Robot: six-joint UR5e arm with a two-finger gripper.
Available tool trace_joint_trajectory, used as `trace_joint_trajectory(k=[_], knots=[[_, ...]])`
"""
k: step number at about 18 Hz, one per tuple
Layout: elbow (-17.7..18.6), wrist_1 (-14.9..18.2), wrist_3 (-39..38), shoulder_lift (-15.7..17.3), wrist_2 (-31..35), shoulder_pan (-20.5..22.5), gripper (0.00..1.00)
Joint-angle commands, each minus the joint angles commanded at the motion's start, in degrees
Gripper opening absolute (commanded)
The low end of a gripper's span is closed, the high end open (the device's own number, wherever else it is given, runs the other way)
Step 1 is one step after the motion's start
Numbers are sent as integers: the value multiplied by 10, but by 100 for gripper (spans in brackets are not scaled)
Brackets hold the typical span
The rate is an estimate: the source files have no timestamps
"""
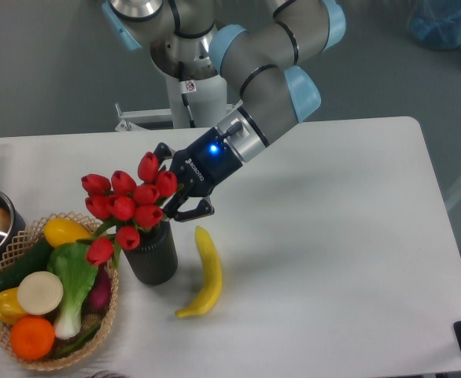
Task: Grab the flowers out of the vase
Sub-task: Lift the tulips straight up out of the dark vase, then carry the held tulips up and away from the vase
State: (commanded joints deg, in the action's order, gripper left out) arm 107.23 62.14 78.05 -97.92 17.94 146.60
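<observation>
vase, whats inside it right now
The flowers stand in the vase: red buds and green leaves rise from its mouth, with the gripper at the bunch. The stems' lower ends and the vase's inside are hidden by its dark wall.
</observation>
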Motion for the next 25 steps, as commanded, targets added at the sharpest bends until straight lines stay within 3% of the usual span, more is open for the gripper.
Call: trace_joint_trajectory(k=[16, 20, 25], knots=[[0, 1, -38, 90, -84, 29, 43], [1, 2, -39, 115, -127, 56, 44], [-2, 2, -44, 120, -126, 105, 44]])
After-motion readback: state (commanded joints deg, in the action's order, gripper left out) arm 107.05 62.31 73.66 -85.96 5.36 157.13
